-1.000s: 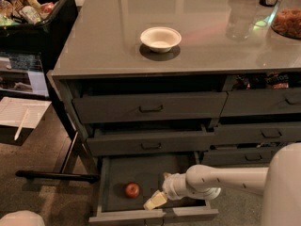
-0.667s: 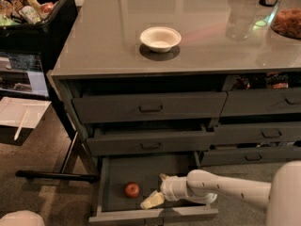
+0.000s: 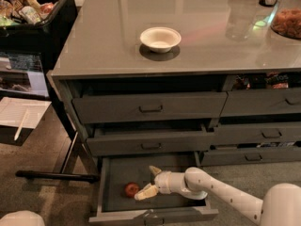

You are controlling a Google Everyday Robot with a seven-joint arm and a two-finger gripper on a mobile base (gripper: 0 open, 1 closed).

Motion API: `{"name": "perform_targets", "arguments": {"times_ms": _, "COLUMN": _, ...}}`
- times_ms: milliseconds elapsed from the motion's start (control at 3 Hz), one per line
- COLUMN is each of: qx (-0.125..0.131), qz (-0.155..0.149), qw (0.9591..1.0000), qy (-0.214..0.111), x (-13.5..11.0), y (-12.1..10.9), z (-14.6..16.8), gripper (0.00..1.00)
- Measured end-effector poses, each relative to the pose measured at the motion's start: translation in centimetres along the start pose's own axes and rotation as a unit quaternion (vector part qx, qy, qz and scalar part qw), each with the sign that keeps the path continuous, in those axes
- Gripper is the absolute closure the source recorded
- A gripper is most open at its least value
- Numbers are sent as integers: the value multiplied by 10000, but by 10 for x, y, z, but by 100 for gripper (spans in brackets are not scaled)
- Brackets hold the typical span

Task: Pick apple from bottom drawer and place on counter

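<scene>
Drawers (image 3: 150,107) line the front of the bench (image 3: 94,46). The bottom drawer (image 3: 117,173) is pulled out, and the apple (image 3: 132,189) lies on its dark floor, toward the left. The pincer (image 3: 149,182) is inside the same drawer with its two fingers spread, gripping nothing. The lower finger is just beside the apple; contact is unclear. A white bowl (image 3: 160,39) stands on the glossy bench top. A black bin (image 3: 47,27) of groceries sits at the left. A jar (image 3: 287,18) is cut off at the right edge.
</scene>
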State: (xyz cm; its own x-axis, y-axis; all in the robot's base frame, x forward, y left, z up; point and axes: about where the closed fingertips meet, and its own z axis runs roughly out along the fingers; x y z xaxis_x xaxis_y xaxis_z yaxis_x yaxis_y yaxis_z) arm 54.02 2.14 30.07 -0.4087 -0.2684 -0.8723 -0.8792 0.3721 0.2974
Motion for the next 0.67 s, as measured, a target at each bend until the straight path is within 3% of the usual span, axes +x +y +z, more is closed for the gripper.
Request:
{"name": "perform_targets", "arguments": {"times_ms": 333, "qx": 0, "qz": 0, "qw": 10000, "qy": 0, "x": 0, "y": 0, "z": 0, "gripper": 0}}
{"name": "perform_targets", "arguments": {"times_ms": 667, "qx": -100, "qz": -181, "qw": 9998, "qy": -78, "x": 18, "y": -13, "z": 19, "gripper": 0}}
